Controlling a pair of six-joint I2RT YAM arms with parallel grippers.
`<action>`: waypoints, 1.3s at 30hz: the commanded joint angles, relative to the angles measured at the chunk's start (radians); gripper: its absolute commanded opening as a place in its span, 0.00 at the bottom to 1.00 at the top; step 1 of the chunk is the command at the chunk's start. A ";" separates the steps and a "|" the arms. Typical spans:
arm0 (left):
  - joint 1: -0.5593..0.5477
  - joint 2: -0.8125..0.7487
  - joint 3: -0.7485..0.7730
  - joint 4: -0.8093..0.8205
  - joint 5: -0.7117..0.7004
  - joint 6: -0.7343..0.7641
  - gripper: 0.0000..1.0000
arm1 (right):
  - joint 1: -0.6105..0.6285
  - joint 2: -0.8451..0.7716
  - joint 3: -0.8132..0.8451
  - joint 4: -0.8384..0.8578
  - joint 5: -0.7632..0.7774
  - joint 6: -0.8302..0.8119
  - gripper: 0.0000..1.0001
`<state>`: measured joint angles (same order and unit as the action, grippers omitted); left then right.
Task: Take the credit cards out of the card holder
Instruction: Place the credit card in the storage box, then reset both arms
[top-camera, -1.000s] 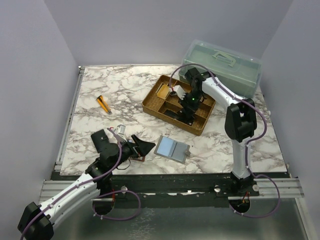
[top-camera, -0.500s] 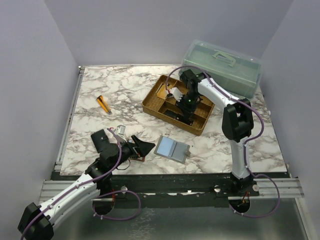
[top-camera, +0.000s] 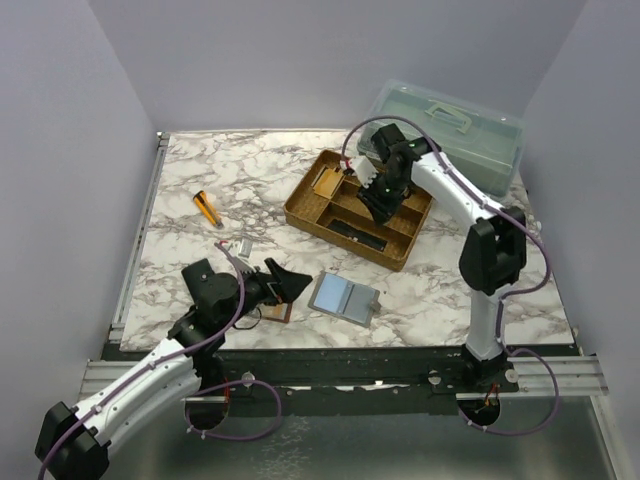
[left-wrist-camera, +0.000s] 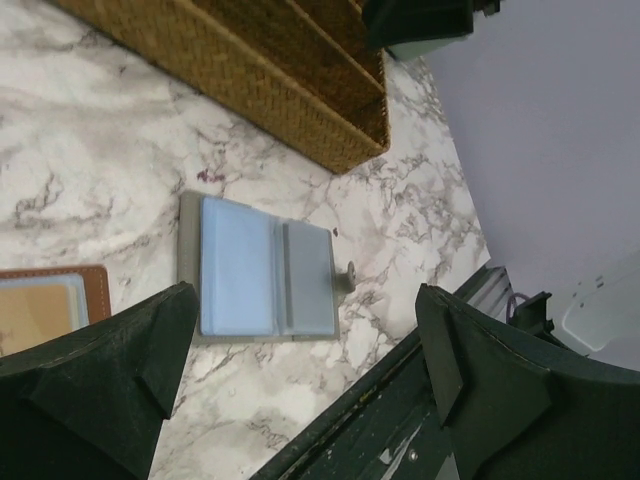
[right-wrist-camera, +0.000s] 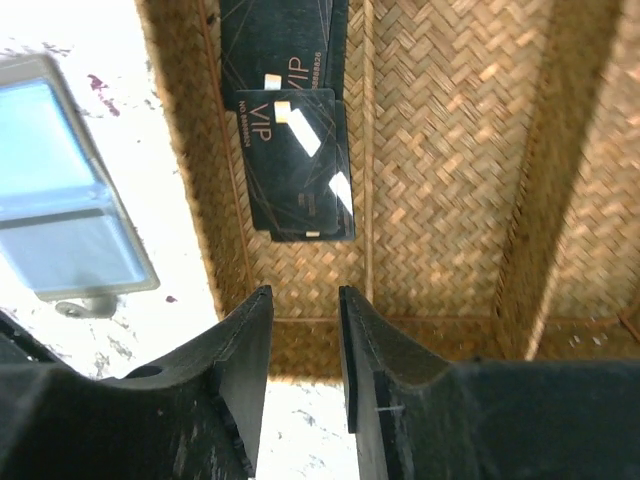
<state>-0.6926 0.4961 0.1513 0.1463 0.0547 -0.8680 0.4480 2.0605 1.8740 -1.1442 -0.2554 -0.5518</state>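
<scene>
One card holder (left-wrist-camera: 58, 301), reddish-brown, open flat; left claw (left-wrist-camera: 305, 295) spread, right claw (right-wrist-camera: 304, 296) barely parted.

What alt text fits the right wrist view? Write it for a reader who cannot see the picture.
Black VIP cards lie overlapped in one compartment of a woven tray, seen from above between the two dark fingers of the right gripper, which stand slightly apart with nothing between them. At left, a blue-grey two-panel folder lies on the marble table.
</scene>
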 joint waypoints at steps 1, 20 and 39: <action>0.036 0.110 0.180 -0.065 0.017 0.114 0.99 | -0.054 -0.169 -0.037 0.035 -0.031 0.038 0.40; 0.755 0.510 0.705 -0.274 0.482 0.241 0.99 | -0.604 -0.887 -0.533 0.567 -0.479 0.330 1.00; 0.750 0.442 0.890 -0.535 0.241 0.378 0.99 | -0.887 -1.001 -0.578 0.704 -0.808 0.609 0.98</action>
<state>0.0662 0.9764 1.0286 -0.3004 0.3779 -0.5571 -0.4324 1.0416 1.2522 -0.4129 -0.9405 0.0990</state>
